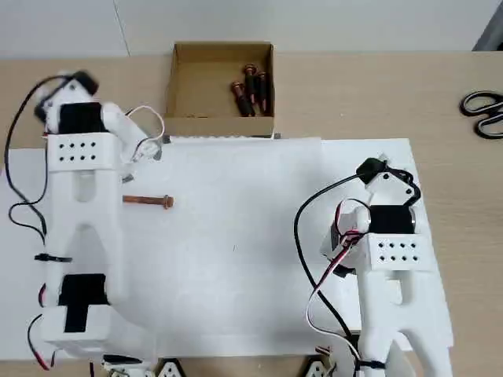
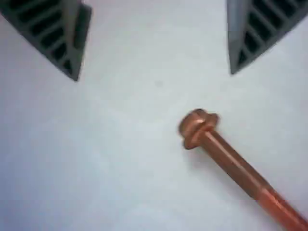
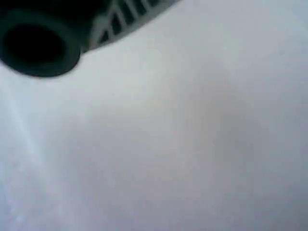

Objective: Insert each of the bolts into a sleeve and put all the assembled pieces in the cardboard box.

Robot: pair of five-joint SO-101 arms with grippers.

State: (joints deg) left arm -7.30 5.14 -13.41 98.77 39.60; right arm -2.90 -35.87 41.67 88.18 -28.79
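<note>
A copper bolt (image 1: pixel 148 202) lies on the white sheet (image 1: pixel 236 259) beside the left arm (image 1: pixel 78 196), its flanged head (image 2: pixel 198 126) pointing away from the arm. My left gripper (image 2: pixel 154 72) hangs open above the sheet, and the bolt head lies just short of the gap between its fingers, untouched. My right gripper (image 1: pixel 377 171) sits at the sheet's right side, shut on a black sleeve (image 3: pixel 36 45) whose open end faces the camera. The cardboard box (image 1: pixel 179 86) at the back holds several bolts fitted in sleeves (image 1: pixel 253 88).
Black scissors (image 1: pixel 483 114) lie on the wooden table at the far right. The box stands against the sheet's back edge. Cables loop beside the right arm (image 1: pixel 306 236).
</note>
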